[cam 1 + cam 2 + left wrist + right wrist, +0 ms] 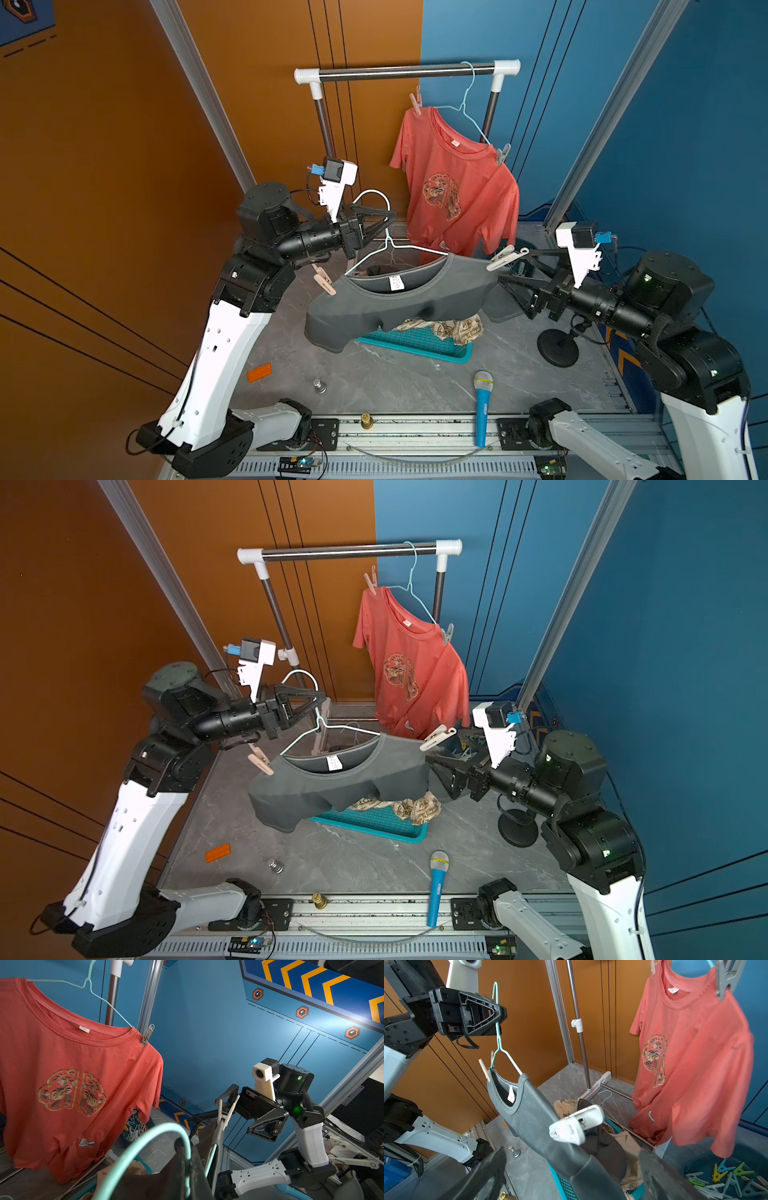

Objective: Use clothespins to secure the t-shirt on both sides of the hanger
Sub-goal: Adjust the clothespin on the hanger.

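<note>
Grey shirt (395, 303), soft and light, drapes the hanger (415, 248); my left claw (388, 218) clenches its neck. Pink pin (324, 284) and white pin (507, 257) bite its ends; I'd squeeze their tails. Right claw (510, 267) gapes beside the white pin.

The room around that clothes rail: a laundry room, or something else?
Likely a robot lab staged as a laundry corner: a left arm and right arm mounted at a tabletop, aluminium frame posts, a clothes rail and a tub of clothespins.

Bright, even light; wrist views blur nearby edges.
</note>
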`<action>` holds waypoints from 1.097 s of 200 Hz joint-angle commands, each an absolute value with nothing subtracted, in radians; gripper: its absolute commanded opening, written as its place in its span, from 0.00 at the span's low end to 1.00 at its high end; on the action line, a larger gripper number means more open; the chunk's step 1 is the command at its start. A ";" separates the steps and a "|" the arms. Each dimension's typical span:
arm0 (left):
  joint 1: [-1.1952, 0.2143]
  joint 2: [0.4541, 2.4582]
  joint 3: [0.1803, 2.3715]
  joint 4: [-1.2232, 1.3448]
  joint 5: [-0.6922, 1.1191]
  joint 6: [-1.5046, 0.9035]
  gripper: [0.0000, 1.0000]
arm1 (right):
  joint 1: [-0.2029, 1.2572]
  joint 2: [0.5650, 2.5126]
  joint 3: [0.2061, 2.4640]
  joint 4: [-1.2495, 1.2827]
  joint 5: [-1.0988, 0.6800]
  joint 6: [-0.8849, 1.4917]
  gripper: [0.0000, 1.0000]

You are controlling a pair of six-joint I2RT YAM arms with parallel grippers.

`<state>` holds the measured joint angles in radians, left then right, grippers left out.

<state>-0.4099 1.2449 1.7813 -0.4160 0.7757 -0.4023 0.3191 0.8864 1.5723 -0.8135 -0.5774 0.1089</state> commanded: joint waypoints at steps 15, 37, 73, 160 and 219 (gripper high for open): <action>-0.399 1.217 1.800 -0.390 0.796 -0.419 0.01 | 0.314 0.931 1.510 -0.611 -0.726 0.279 1.00; -0.397 1.222 1.792 -0.395 0.794 -0.417 0.01 | 0.338 0.982 1.505 -0.504 -0.760 0.346 1.00; -0.393 1.231 1.776 -0.404 0.783 -0.416 0.01 | 0.399 1.022 1.548 -0.448 -0.760 0.357 0.99; -0.388 1.271 1.786 -0.390 0.779 -0.434 0.00 | 0.478 1.093 1.609 -0.492 -0.676 0.335 1.00; -0.388 1.292 1.784 -0.383 0.770 -0.449 0.00 | 0.567 1.195 1.708 -0.480 -0.607 0.339 1.00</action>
<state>-0.3973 1.2911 1.7805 -0.4145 0.7673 -0.4297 0.5423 1.1671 1.6630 -0.4854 -0.6540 0.3408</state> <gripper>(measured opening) 0.062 0.998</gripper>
